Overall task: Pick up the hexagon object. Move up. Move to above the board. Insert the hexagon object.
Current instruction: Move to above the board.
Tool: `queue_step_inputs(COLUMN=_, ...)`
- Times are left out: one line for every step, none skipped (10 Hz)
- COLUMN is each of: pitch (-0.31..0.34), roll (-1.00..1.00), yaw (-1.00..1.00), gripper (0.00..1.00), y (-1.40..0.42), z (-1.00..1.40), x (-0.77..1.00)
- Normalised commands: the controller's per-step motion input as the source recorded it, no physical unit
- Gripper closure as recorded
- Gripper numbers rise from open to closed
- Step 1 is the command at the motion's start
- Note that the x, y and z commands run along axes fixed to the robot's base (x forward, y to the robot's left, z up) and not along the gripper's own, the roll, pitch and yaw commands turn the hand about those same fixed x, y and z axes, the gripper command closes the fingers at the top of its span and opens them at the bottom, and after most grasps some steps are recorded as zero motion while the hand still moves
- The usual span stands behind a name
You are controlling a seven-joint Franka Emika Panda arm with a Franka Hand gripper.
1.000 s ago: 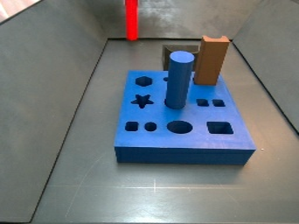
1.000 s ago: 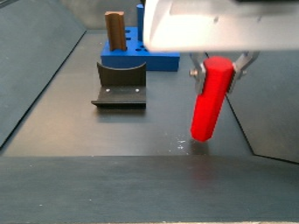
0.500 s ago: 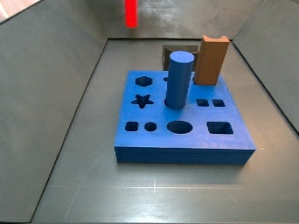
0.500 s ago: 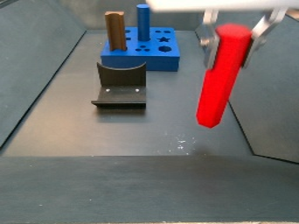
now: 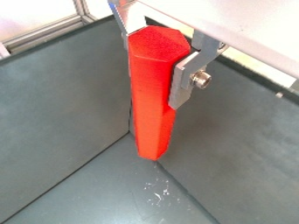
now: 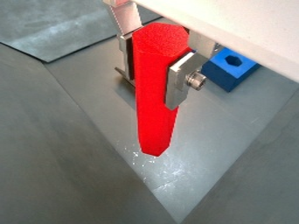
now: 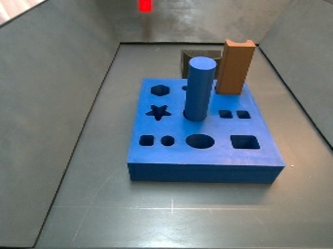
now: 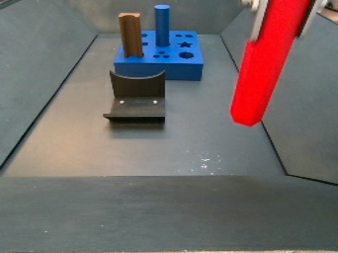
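Observation:
My gripper [image 5: 156,63] is shut on the hexagon object [image 5: 152,105], a tall bright red prism that hangs upright well above the grey floor, as both wrist views show [image 6: 155,96]. In a side view only its lower tip [image 7: 144,5] shows at the top edge, behind the board [image 7: 208,173]. In a side view the peg [image 8: 268,64] hangs high at the right, away from the board [image 8: 185,68]. The board's top has star, circle, square and hexagon holes. A corner of the board [image 6: 232,68] shows in a wrist view.
A thick blue cylinder [image 7: 200,88] stands in the board, and a brown rectangular block [image 7: 236,66] stands at its back edge. The dark fixture [image 8: 136,99] sits on the floor beside the board. Sloped grey tray walls enclose the floor.
The gripper has risen with the red peg. Its lower end went from near the floor to well above it, almost out of a side view's top edge.

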Motion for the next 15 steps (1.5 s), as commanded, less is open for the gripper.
queue_step_inputs(pitch=0.086, roll=-0.02, yaw=-0.01, gripper=1.00, y=0.08, z=0.96, x=0.01)
queue_step_inputs(pitch=0.089, roll=-0.02, yaw=-0.01, gripper=1.00, y=0.07, z=0.88, x=0.01)
queue_step_inputs(pitch=0.091, roll=-0.01, yaw=-0.01, gripper=1.00, y=0.04, z=0.71, x=0.00)
queue_step_inputs(pitch=0.089, roll=-0.01, yaw=-0.01, gripper=1.00, y=0.03, z=0.59, x=0.00)
queue_step_inputs(pitch=0.088, roll=0.00, yaw=-0.01, gripper=1.00, y=0.02, z=0.42, x=0.00)
queue_step_inputs(pitch=0.090, roll=0.00, yaw=0.00, gripper=1.00, y=0.02, z=0.30, x=0.00)
queue_step_inputs(pitch=0.093, roll=0.01, yaw=0.00, gripper=1.00, y=0.02, z=0.17, x=0.01)
queue_step_inputs(pitch=0.171, roll=0.18, yaw=-0.40, gripper=1.00, y=-1.00, z=0.05, x=0.14)
queue_step_inputs(pitch=0.152, roll=0.19, yaw=-0.38, gripper=1.00, y=-1.00, z=0.04, x=0.14)
queue_step_inputs(pitch=0.071, roll=0.17, yaw=-0.20, gripper=1.00, y=-1.00, z=0.05, x=0.14)
queue_step_inputs(pitch=0.014, roll=0.08, yaw=-0.11, gripper=1.00, y=-1.00, z=0.04, x=0.14)
queue_step_inputs(pitch=0.013, roll=0.05, yaw=-0.04, gripper=1.00, y=-1.00, z=0.04, x=0.14)
queue_step_inputs(pitch=0.012, roll=0.03, yaw=-0.02, gripper=1.00, y=-1.00, z=0.04, x=0.14)
queue_step_inputs(pitch=0.009, roll=0.00, yaw=0.00, gripper=1.00, y=-1.00, z=0.05, x=0.13)
queue_step_inputs(pitch=0.007, roll=0.00, yaw=0.00, gripper=1.00, y=-1.00, z=0.05, x=0.13)
